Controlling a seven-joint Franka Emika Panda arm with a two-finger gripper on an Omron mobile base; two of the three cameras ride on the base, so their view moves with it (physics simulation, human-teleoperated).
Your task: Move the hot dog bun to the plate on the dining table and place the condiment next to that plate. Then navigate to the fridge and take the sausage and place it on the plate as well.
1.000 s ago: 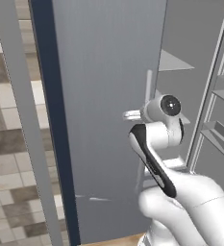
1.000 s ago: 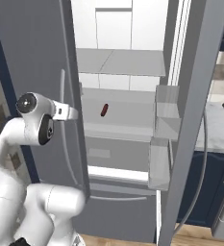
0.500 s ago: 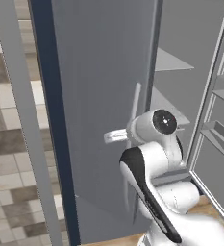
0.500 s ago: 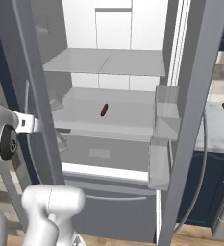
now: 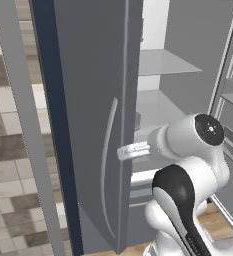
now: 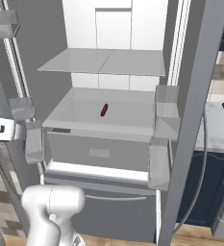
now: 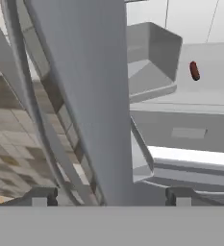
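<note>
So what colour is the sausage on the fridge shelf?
Dark red-brown; the sausage shows best in the right base view.

The arm point(image 5: 188, 165) is glossy white, built of rounded, bulbous segments. A black round cap marks one joint, and a black glossy band runs down the lower link. Two small pale fingertips point(image 7: 43, 194) end it.

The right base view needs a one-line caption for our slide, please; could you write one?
Open fridge with a single sausage lying on its middle white shelf, above a closed drawer.
</note>
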